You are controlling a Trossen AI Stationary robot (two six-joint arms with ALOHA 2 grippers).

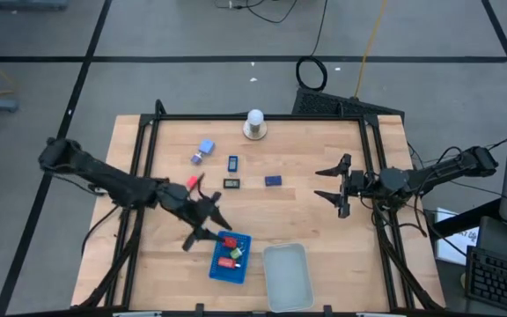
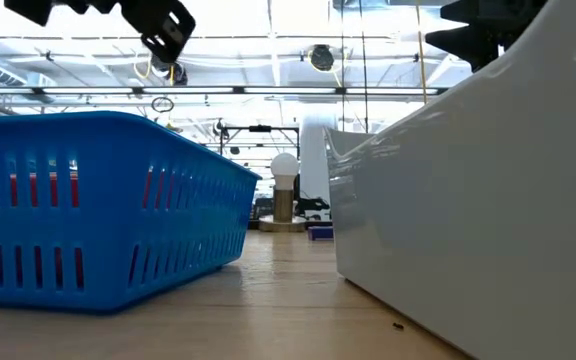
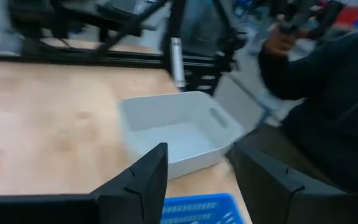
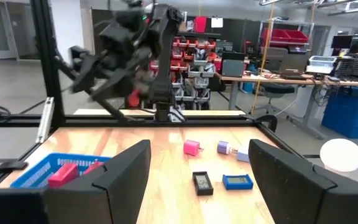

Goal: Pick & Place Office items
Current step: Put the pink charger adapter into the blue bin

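Hovering left tool [image 1: 202, 224] beside red blocks [image 1: 229, 251]

One camera looks straight down on the tabletop [image 1: 324, 220]; another sits level, close behind the blue tray [image 2: 98, 200]; wrist cameras face across it.

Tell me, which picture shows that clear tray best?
The high view: it shows the whole clear tray, empty, beside the blue tray. The left wrist view shows its inside blurred, the low view only one white wall close up, and the right wrist view misses it.
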